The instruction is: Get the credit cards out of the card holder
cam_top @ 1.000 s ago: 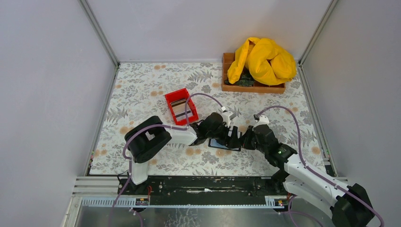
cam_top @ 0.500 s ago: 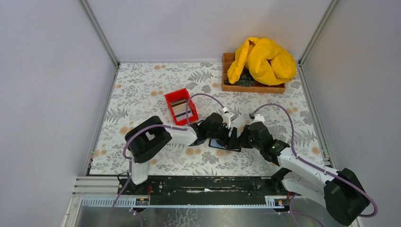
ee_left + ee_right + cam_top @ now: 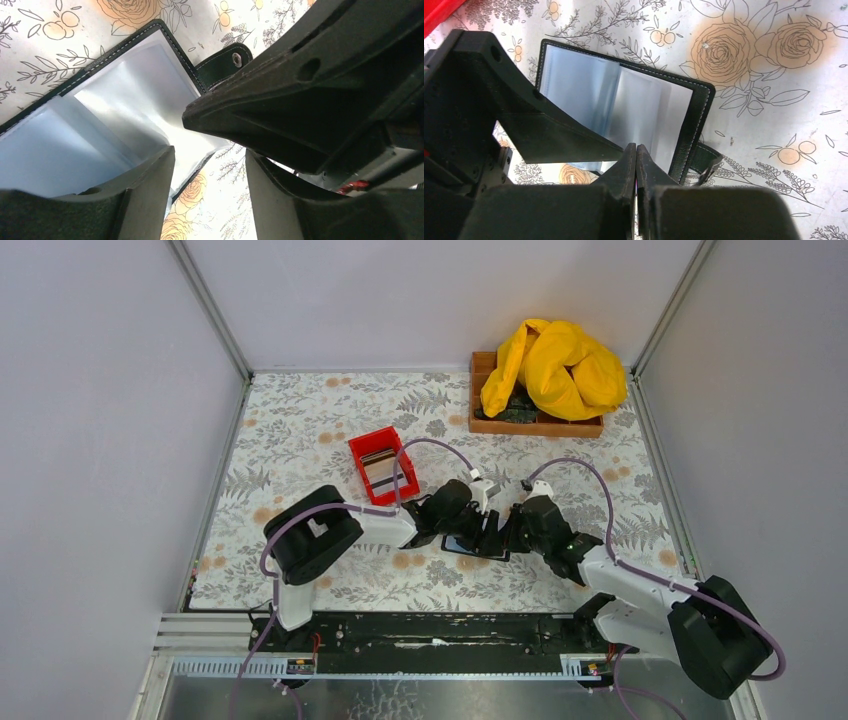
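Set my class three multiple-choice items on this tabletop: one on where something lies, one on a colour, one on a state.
1. Where does the crumpled yellow cloth lie?
A. On the brown wooden tray at the far right
B. Hanging on a wall
C. On the floor

2. What colour is the small plastic bin?
A. Blue
B. Red
C. Green

3. How is the black folding card holder?
A. Snapped shut
B. Lifted in the air
C. Lying open on the flowered tablecloth

Key: 1 A, the cloth is heaped over the tray. 2 B, the bin's walls are bright red. 3 C, both grey-blue inner faces show, and the right hand is shut at the holder's edge.
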Action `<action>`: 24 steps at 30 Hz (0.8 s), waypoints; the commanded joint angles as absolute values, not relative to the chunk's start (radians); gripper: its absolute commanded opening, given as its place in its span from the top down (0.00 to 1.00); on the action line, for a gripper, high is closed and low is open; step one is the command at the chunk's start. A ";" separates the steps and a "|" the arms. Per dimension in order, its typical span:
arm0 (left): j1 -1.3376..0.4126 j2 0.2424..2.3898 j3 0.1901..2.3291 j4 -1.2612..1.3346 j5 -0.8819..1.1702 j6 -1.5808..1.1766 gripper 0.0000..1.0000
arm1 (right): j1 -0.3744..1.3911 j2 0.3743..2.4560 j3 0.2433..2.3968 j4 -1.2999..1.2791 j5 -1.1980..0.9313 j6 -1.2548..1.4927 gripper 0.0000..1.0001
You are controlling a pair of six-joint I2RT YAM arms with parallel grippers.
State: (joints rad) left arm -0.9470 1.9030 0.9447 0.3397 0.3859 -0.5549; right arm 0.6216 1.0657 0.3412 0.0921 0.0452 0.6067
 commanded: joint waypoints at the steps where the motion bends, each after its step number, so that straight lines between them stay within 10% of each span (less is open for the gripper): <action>1: -0.946 1.872 0.942 0.391 0.349 -0.535 0.36 | 0.621 1.081 0.330 0.114 0.044 0.608 1.00; 24: -0.861 1.736 0.920 0.146 -0.009 -0.531 0.27 | 0.599 1.091 0.278 0.140 0.040 0.612 1.00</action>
State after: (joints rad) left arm -0.8623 1.7367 0.9016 0.1837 0.0647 -0.5064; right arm 0.6098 1.0992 0.2958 0.1287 0.0422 0.6109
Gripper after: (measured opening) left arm 0.715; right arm 0.011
